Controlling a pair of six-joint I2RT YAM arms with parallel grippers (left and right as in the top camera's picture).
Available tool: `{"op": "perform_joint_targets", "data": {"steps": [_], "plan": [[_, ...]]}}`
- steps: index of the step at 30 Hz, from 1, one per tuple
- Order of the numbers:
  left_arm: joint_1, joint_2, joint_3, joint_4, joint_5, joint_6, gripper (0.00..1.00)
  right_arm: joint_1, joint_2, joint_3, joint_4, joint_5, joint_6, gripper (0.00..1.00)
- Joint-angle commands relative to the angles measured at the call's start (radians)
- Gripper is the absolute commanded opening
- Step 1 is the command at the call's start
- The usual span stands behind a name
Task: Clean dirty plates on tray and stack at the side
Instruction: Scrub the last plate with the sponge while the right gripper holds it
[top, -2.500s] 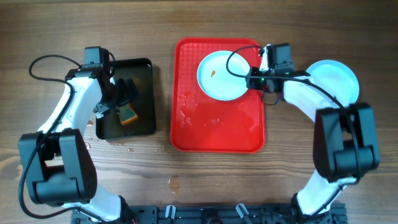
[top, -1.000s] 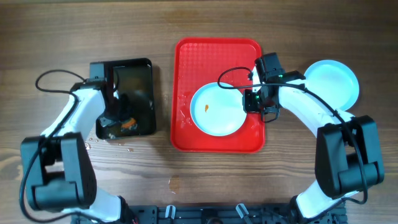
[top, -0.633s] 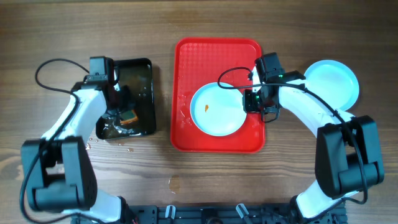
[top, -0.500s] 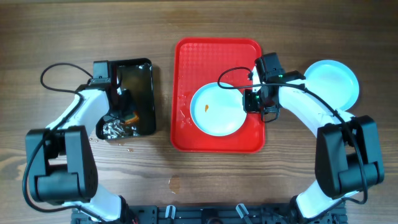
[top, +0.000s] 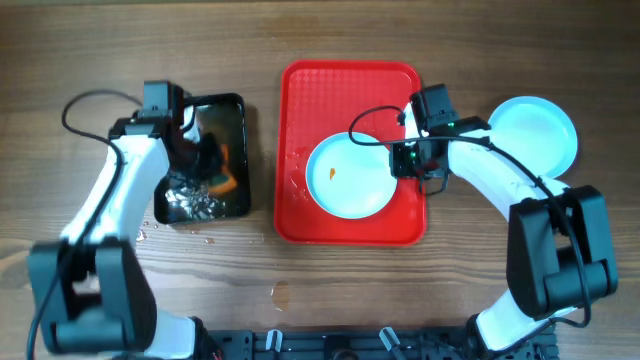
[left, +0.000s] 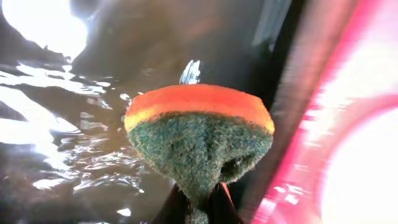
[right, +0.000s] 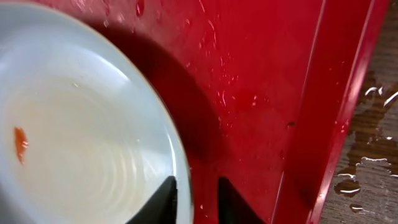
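1. Left tool (top: 207, 162): clamped tight on a sponge (left: 199, 130), green scouring side pinched between the fingers, orange layer on the far side.
2. Sponge held above the black tray (top: 241, 103), clear of the rippled, glinting liquid in it; black tray left of the red tray (top: 340, 90), a strip of wooden tabletop (top: 100, 50) between them.
3. Right tool (right: 193, 200): narrowed onto the right rim of a plate (top: 348, 176), one finger over the inside of the rim, the other just outside above the tray floor; actual contact not clear from the wrist view.
4. Plate pale blue-white, round and shallow, lying in the lower middle of the red tray, near its right wall.
5. Small orange smear (top: 331, 174) just left of the plate's centre, unwiped.
6. Water droplets scattered over the textured tray floor left of the plate and beyond its rim in the wrist view.
7. Second plate (top: 540, 130), same pale colour, on the bare tabletop right of the red tray and apart from it; whether one or more lie stacked there, cannot tell.
8. Wet patches (right: 367, 168) on the wood just outside the tray's right edge.
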Motion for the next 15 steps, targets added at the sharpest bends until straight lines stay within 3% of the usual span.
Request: {"op": "perform_joint_targets", "data": {"steps": [1, 5, 15], "plan": [[-0.108, -0.092, 0.042, 0.0, 0.06, -0.027, 0.04, 0.002, -0.02, -0.064, 0.016, 0.01, 0.014, 0.24], [-0.218, -0.076, 0.042, 0.05, 0.051, -0.074, 0.04, 0.002, -0.02, -0.09, 0.059, -0.005, 0.029, 0.09], [-0.528, 0.108, 0.041, 0.348, 0.052, -0.285, 0.04, 0.002, -0.02, -0.09, 0.069, -0.009, 0.05, 0.04]]}}
